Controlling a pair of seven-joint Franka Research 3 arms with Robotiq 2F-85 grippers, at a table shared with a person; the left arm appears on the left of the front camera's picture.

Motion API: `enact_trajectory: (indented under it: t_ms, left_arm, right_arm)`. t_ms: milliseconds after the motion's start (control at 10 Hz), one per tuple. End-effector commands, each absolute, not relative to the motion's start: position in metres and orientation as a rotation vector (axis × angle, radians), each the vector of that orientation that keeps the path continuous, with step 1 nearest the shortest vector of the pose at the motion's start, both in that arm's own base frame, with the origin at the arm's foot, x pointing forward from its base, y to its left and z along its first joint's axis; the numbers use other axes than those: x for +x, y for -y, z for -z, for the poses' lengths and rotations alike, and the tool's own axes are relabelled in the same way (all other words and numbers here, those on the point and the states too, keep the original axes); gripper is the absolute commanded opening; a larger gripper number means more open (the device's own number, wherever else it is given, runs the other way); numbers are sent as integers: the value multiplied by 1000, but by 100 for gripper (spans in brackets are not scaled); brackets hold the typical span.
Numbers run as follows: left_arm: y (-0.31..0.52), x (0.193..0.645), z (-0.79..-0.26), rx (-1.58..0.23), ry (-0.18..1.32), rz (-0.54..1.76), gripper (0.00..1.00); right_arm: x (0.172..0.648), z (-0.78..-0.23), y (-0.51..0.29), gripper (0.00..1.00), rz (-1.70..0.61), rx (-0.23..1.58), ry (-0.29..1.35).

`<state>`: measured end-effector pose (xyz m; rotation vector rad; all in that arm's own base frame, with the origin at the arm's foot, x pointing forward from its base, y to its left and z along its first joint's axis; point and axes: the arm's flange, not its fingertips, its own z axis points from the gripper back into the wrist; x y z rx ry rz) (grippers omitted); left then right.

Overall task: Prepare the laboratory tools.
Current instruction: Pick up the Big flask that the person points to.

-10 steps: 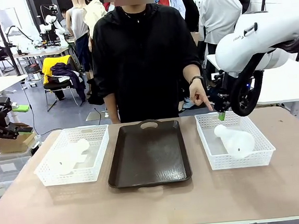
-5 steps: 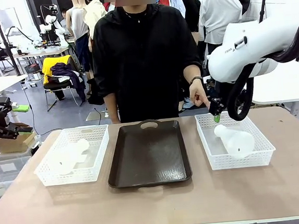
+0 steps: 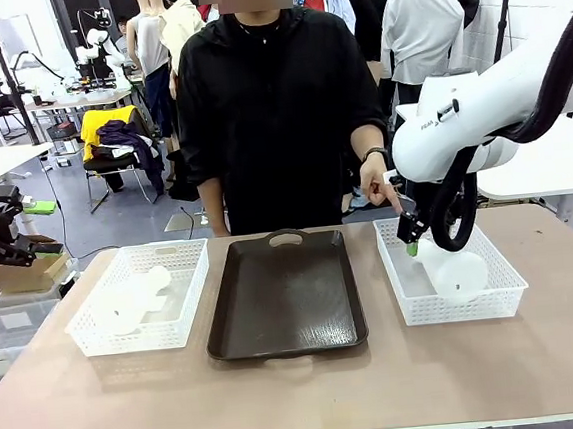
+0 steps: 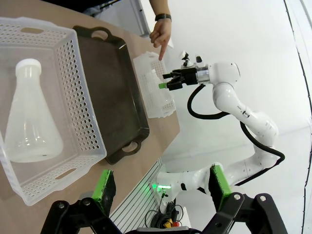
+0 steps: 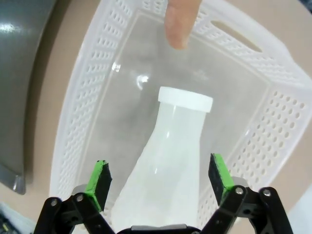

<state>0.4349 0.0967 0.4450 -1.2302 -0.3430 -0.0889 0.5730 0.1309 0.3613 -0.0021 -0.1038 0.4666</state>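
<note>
Right wrist view: the right gripper [image 5: 159,180] is wide open and holds nothing. Its green pads stand on both sides of the right flask [image 5: 175,146] without touching it. This flask is in the right basket [image 5: 87,83], and a finger [image 5: 180,24] of the person points down at its neck end.

Front view adds that the flask lies on its side, and that the person's hand [image 3: 377,181] is just beside the gripper, over the far left corner of the basket. It also shows the tray [image 3: 286,295] between the two baskets on the table [image 3: 301,384].

Left wrist view: the left gripper [image 4: 162,187] is also wide open and holds nothing, off the table's edge. The left flask [image 4: 29,122] lies in the left basket [image 4: 83,117], well apart from it.

There is small dark print on the right arm, too small to read.
</note>
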Motion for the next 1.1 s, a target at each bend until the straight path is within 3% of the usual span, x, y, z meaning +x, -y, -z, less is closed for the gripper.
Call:
enact_trajectory:
  t_ms: [0,1000]
  left_arm:
    - [-97,434,-446,-1228,355,103,100]
    - [-97,434,-446,-1228,355,103,100]
  right_arm:
    - [588,-356,-137,100,-465,-44,87]
    - [616,-333,-137,100,-429,-111,43]
